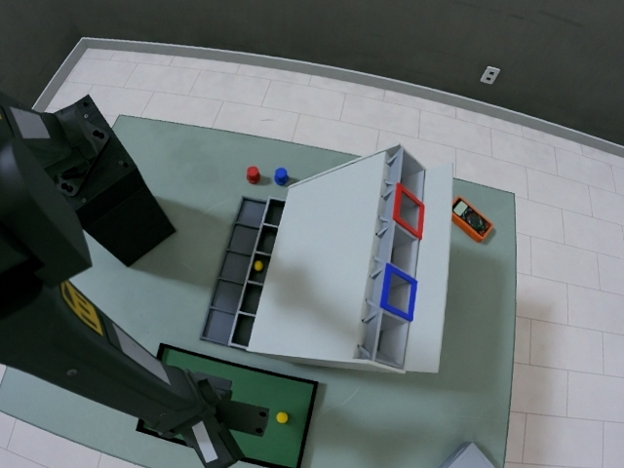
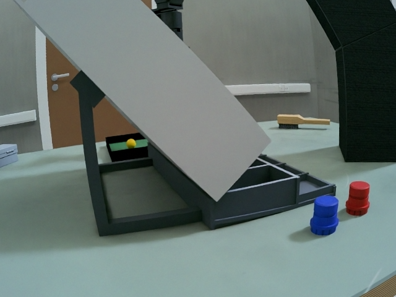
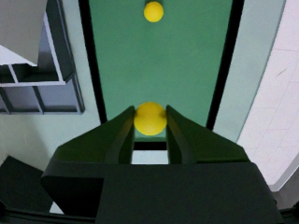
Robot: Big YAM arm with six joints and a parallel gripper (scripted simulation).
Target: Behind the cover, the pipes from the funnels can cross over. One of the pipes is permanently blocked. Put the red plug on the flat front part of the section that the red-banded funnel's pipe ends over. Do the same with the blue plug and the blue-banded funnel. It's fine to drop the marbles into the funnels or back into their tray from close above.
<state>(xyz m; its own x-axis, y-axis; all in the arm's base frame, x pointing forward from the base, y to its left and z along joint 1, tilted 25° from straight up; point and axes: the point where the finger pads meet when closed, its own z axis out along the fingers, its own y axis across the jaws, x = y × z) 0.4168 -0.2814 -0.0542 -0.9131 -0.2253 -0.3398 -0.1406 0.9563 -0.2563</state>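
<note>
My gripper (image 3: 149,112) is shut on a yellow marble (image 3: 149,119) and hangs above the green marble tray (image 1: 297,387) (image 3: 187,61) (image 2: 115,150). In the top view the fingers hide the held marble. A second yellow marble (image 1: 281,416) (image 3: 153,11) (image 2: 130,143) lies loose in the tray. A third marble (image 1: 257,265) lies in the middle section of the grey divided bin (image 1: 221,296). The sloped white cover (image 1: 322,261) (image 2: 159,89) hides the pipes. The red-banded funnel (image 1: 397,201) and the blue-banded funnel (image 1: 396,311) open at its top. The red plug (image 1: 253,175) (image 2: 357,198) and the blue plug (image 1: 281,175) (image 2: 324,215) stand upright on the table beside the bin.
An orange multimeter (image 1: 471,217) lies behind the funnel stand. A wooden brush (image 2: 302,121) lies far off on the table. The arm's black base block (image 1: 115,201) (image 2: 367,96) stands near the plugs. A grey case (image 1: 466,455) (image 2: 7,154) sits at the table's edge.
</note>
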